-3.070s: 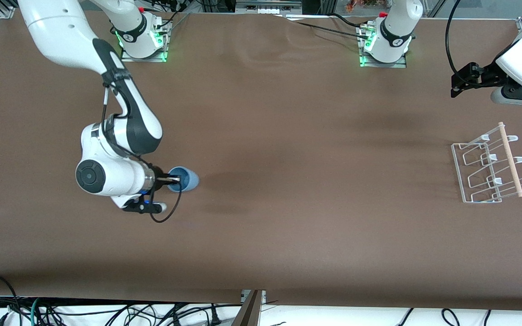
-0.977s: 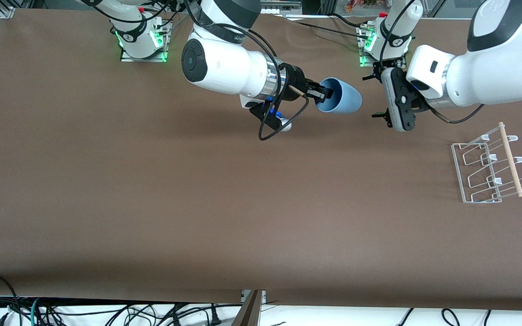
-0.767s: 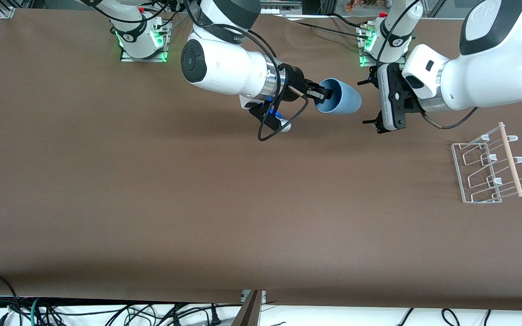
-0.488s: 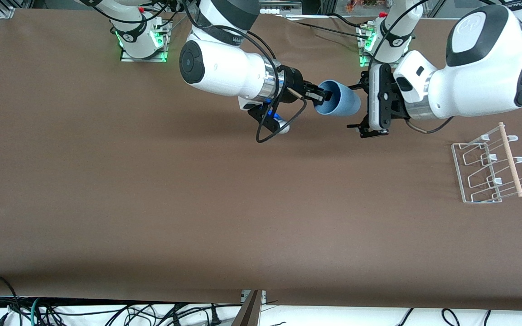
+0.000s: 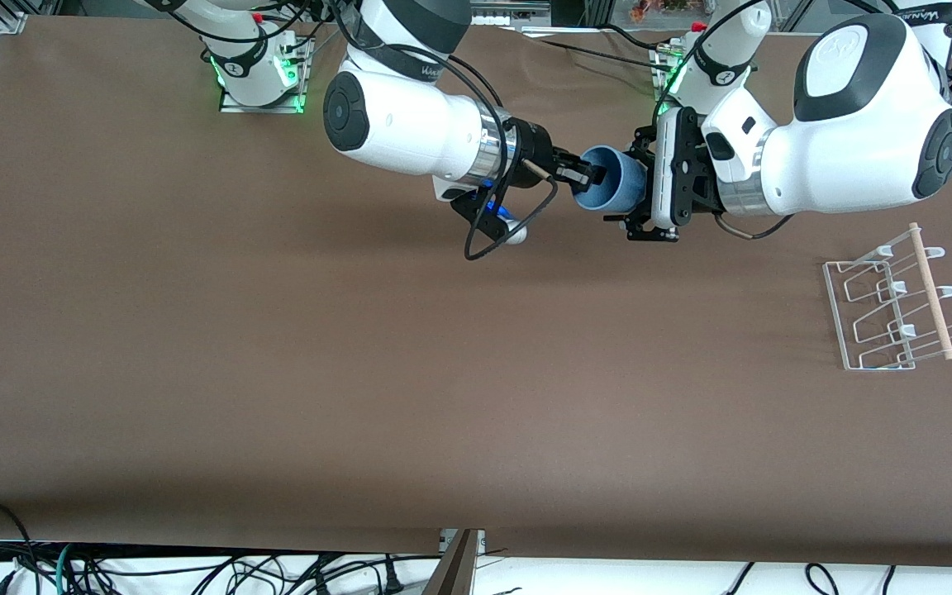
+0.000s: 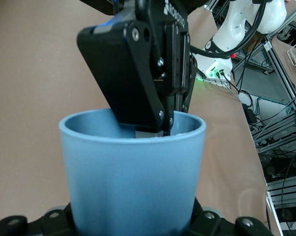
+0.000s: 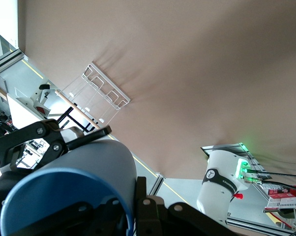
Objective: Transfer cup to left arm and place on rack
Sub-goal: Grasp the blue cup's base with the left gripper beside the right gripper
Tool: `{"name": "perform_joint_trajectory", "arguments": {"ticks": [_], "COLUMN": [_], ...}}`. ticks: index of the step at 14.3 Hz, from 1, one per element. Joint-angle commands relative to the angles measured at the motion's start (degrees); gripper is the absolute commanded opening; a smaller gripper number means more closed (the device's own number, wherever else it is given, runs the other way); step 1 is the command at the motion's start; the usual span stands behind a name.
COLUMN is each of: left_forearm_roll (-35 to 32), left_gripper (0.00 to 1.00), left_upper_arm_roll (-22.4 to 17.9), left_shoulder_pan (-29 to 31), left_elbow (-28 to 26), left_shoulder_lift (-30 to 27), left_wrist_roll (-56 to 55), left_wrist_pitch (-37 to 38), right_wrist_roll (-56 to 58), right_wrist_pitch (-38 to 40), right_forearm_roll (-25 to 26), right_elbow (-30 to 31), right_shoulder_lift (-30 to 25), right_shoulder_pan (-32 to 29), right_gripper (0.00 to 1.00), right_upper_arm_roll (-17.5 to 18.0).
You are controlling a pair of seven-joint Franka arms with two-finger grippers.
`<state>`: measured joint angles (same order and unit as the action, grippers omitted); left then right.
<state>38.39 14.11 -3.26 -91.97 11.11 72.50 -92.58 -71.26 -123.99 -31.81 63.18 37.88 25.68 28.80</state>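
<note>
Front view: left gripper [image 5: 640, 195] now closed in around cup [image 5: 608, 179] base, fingers apart, not yet clamped; handover imminent. Right gripper [image 5: 585, 174] pinches rim, high over table near the bases. Long axis tilted, mouth toward right arm.

Left wrist view: cup [image 6: 132, 172] between spread fingers.

Right wrist view: rack [image 7: 101, 94] waits, well apart.

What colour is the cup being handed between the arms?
Plain light blue, unmarked; the cup shows best in the left wrist view.
</note>
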Motion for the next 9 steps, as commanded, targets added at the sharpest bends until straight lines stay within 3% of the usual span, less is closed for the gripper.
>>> {"name": "perform_joint_trajectory", "arguments": {"ticks": [1, 4, 5, 6, 7, 8, 9], "left_forearm_roll": [1.4, 1.4, 1.4, 1.4, 1.4, 1.4, 1.3], "left_gripper": [0.00, 0.00, 0.00, 0.00, 0.00, 0.00, 0.00], "left_upper_arm_roll": [0.0, 0.0, 0.0, 0.0, 0.0, 0.0, 0.0], "left_shoulder_pan": [0.1, 0.3, 0.4, 0.4, 0.4, 0.3, 0.3], "left_elbow": [-0.8, -0.8, -0.8, -0.8, -0.8, -0.8, -0.8], "left_shoulder_lift": [-0.2, -0.3, -0.3, -0.3, -0.2, -0.2, -0.2], "left_wrist_roll": [1.9, 1.8, 1.9, 1.8, 1.8, 1.9, 1.8], "left_wrist_pitch": [-0.3, -0.1, -0.1, -0.1, -0.1, -0.1, 0.1], "right_wrist_roll": [-0.2, -0.5, -0.4, -0.3, -0.5, -0.7, -0.4], "right_wrist_pitch": [0.0, -0.1, -0.1, -0.1, -0.1, -0.1, 0.0], "right_forearm_roll": [-0.9, -0.9, -1.0, -2.1, -3.3, -3.3, -3.4], "right_elbow": [-1.5, -1.5, -1.5, -1.5, -1.5, -1.5, -1.5], "right_shoulder_lift": [0.4, 0.4, 0.4, 0.4, 0.4, 0.3, 0.2], "right_shoulder_pan": [-0.1, -0.1, -0.6, -1.6, -2.1, -3.1, -4.7], "right_gripper": [0.00, 0.00, 0.09, 0.61, 0.86, 0.98, 0.99], "right_upper_arm_roll": [0.5, 0.4, 0.4, 0.5, 0.4, 0.4, 0.4]}}
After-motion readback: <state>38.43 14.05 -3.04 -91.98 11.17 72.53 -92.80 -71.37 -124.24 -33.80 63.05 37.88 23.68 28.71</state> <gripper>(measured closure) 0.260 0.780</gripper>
